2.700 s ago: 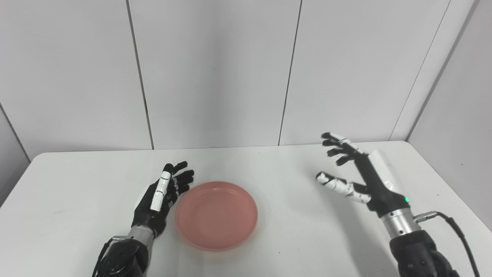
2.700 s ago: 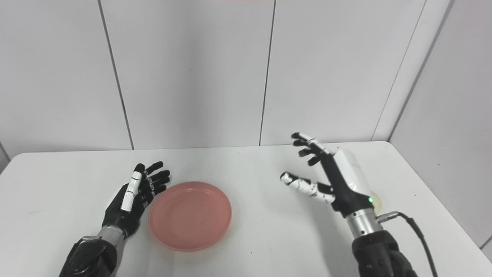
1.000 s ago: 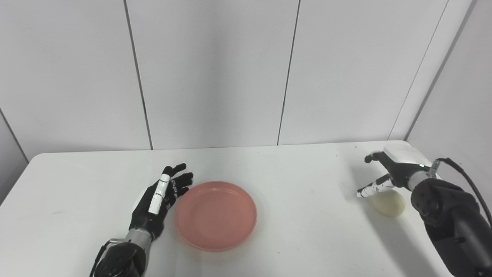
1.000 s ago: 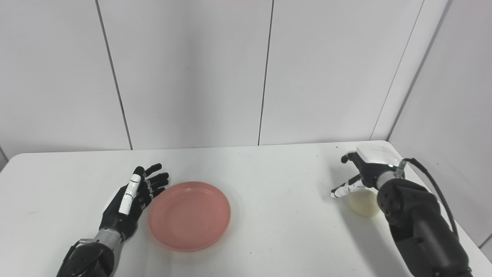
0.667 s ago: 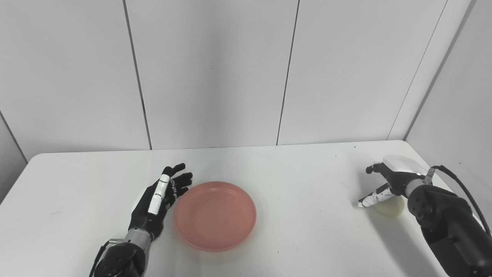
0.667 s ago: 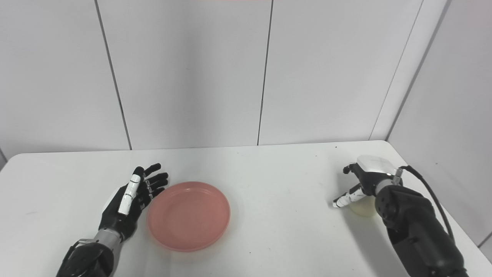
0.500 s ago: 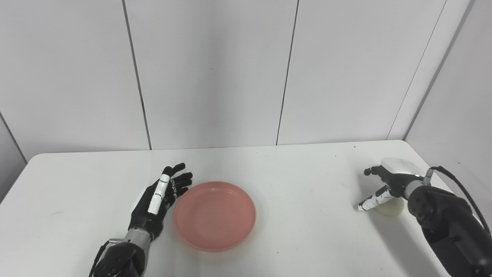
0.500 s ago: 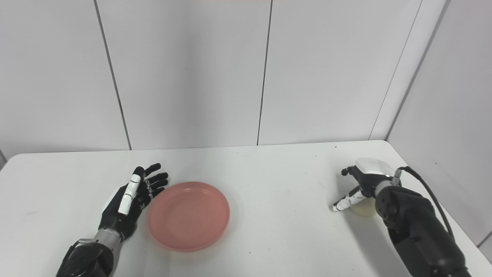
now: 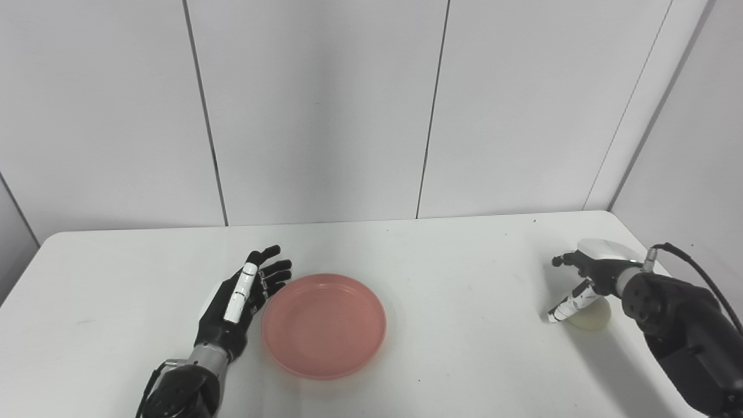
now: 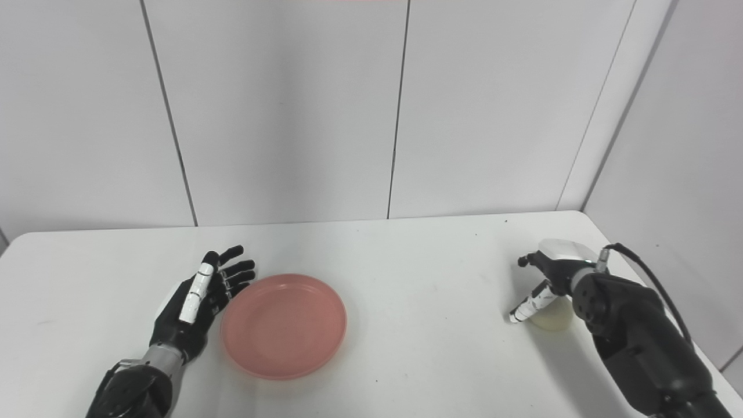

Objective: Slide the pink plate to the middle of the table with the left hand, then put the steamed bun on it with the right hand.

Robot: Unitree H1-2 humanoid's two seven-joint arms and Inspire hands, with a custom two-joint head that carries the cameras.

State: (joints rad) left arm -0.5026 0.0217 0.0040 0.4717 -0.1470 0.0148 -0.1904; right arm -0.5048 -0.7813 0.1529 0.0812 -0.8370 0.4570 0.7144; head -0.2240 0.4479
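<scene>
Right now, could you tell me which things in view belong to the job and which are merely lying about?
Part of the job:
- pink plate, empty, near mid-table
- steamed bun, on the table at far right
- left hand, open beside the plate
- right hand, over the bun, grip unclear

Just there:
- white table
- nothing else lies on it

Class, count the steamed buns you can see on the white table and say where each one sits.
1. The steamed bun lies near the table's right edge, under the right hand, partly hidden by it.
</scene>
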